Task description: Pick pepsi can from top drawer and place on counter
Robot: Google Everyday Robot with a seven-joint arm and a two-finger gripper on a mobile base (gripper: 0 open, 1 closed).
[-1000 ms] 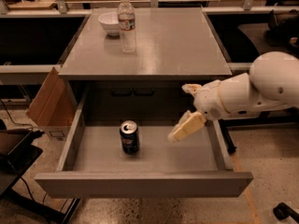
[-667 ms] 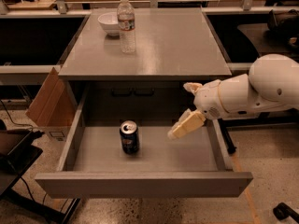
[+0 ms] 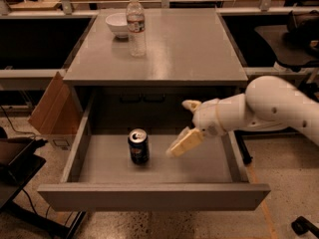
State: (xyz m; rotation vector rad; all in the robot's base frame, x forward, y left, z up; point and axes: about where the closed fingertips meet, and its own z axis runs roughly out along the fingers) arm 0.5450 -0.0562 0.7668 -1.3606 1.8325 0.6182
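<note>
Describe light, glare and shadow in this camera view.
Camera view: a soft sheen lies on the counter; the recess behind the top drawer is dark; the pepsi can catches light on its silver top; the gripper, over the drawer right of the can, is brightly lit.

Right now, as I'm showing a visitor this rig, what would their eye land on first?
Probably the white arm reaching in from the right, its gripper over the open top drawer with jaws apart. Next, the lone pepsi can standing upright on the drawer floor, left of the gripper. A water bottle and a white bowl stand at the back left of the counter.
</note>
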